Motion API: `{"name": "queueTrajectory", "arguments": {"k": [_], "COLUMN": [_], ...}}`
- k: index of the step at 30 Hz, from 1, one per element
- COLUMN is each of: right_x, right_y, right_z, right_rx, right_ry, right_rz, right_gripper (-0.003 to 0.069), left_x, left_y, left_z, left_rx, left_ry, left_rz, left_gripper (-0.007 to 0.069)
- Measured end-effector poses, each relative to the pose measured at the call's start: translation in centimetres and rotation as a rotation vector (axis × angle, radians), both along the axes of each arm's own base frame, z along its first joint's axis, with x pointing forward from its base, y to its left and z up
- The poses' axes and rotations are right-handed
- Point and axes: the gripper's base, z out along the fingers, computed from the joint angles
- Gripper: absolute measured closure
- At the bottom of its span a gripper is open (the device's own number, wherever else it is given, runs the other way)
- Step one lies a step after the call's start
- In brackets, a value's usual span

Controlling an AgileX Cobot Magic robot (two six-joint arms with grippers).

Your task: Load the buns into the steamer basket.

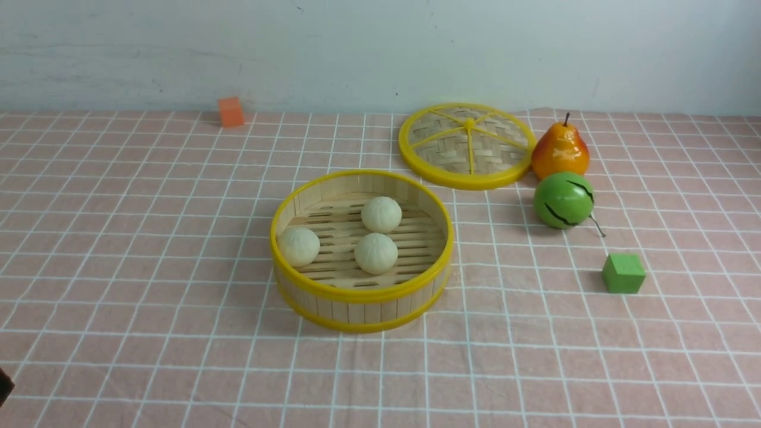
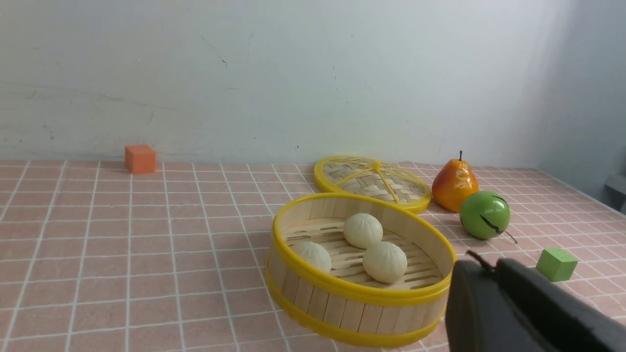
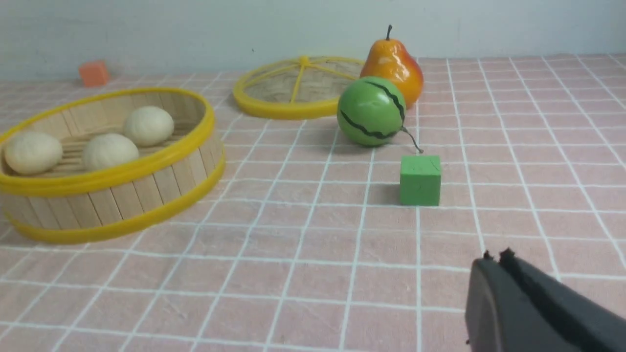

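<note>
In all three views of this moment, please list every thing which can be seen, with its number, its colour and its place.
buns: three, cream-white, inside the steamer basket
steamer basket: one, pale bamboo with yellow rims, on the tablecloth
woven lid: one, straw-coloured with yellow rim and spokes, behind and right of the basket
pear: one, orange-red, beside the lid
round fruit: one, green with black marks, in front of the pear
green block: one, green, right of the basket
orange block: one, orange, far left, near the wall
tablecloth: one, pinkish with white grid
wall: one, pale grey, behind
left gripper: one, dark, nothing held
right gripper: one, dark, jaws shut, nothing held
</note>
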Motion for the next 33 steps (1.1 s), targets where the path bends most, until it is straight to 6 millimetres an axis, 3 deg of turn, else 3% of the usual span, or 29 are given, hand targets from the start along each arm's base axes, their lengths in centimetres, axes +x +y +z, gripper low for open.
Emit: {"name": "queueTrajectory", "arguments": {"k": [6,26,29,33], "right_x": [-0.3,-0.4,-0.4,-0.4], "right_y": [0.0,0.1,0.1,0.1], "right_z": [-1.2,-1.2,-1.2,-1.2], "right_rx": [-0.016,-0.016,-0.016,-0.016], "right_ry": [0.150,0.166,0.166,0.167], "right_rz": [0.009,0.011,0.011,0.011], "right_gripper": [0.0679,0.0673,0.0670,0.0666], "left_x": [0.0,0.1,0.2,1.0], "left_y": [0.0,0.0,0.0,0.3], "left_z": [-0.1,-0.1,-0.8,-4.1], "left_rx": [0.001,0.000,0.000,0.021], "left_ry": [0.002,0.002,0.003,0.077], "left_rz": [0.000,0.001,0.025,0.128], "left_gripper": [0.0589,0.0582,0.0578,0.0576]}}
